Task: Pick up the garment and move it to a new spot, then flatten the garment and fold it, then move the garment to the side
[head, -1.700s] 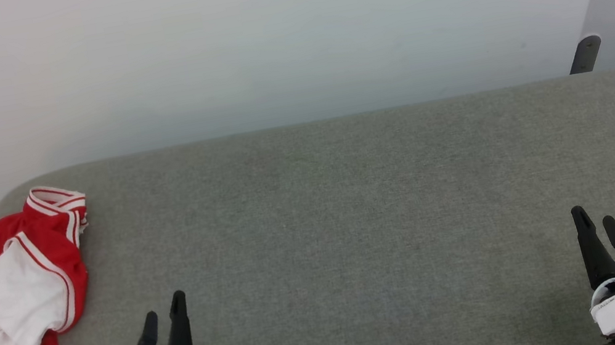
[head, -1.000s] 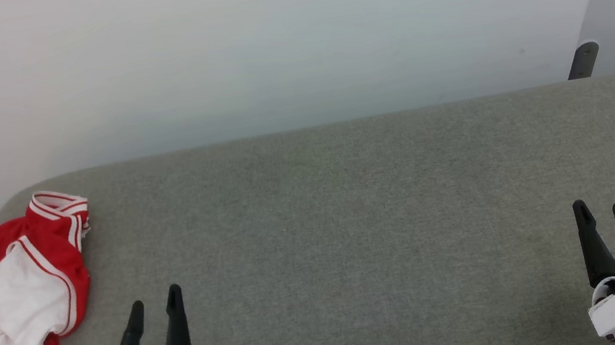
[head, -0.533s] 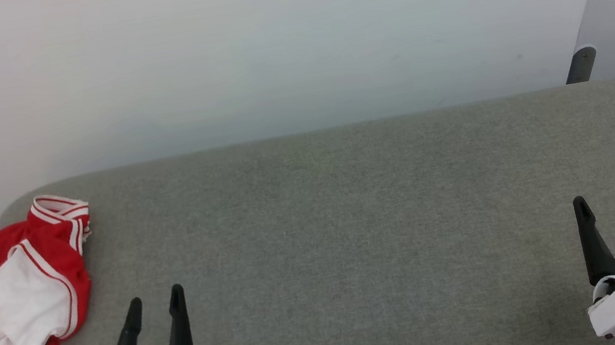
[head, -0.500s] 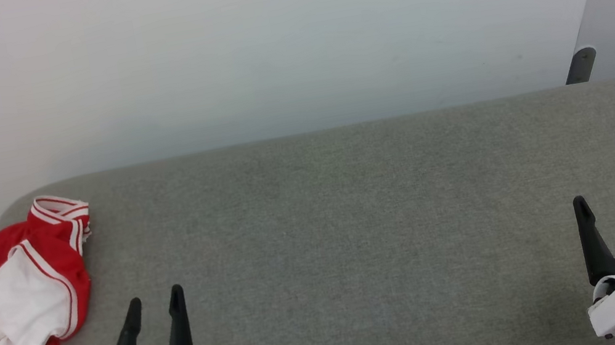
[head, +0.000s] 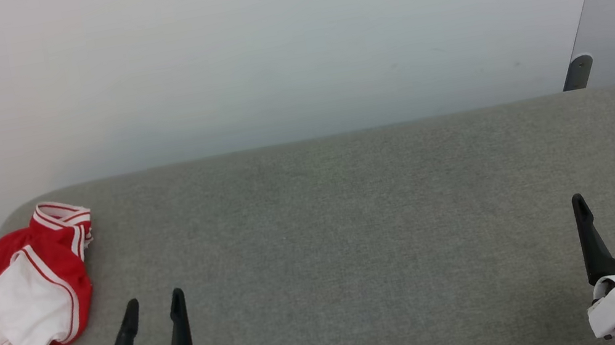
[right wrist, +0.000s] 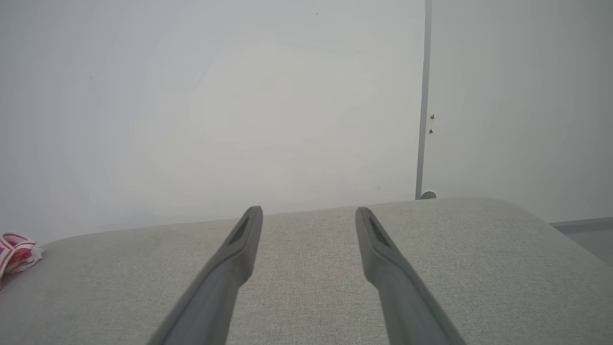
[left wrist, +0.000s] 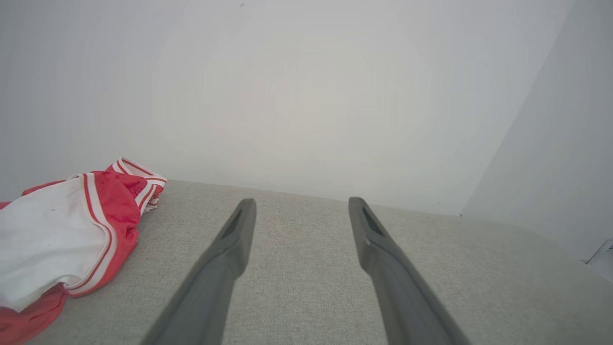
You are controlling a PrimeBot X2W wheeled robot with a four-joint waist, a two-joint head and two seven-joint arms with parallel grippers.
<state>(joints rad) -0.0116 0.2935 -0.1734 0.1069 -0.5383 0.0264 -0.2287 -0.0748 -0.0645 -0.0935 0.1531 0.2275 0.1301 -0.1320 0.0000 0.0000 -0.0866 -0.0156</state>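
Head view shows you the left gripper (head: 153, 298) at the lower left with its fingers (head: 179, 337) released and nothing between them. The right gripper (head: 601, 197) at the lower right is spread open and empty too. Both pairs have the same gap as in the earliest frame. In the left wrist view the left gripper (left wrist: 299, 201) hangs over bare grey tabletop (left wrist: 306, 268), with the garment (left wrist: 57, 235) just beside its left finger, not touching. The garment (head: 24, 307) lies crumpled at the far left of the tabletop (head: 353, 221), white sleeve uppermost, in the same heap as before. The whole picture has slid down a little, so your camera moved, not the cloth. Right wrist view catches its striped trim (right wrist: 14, 247) at the left edge.
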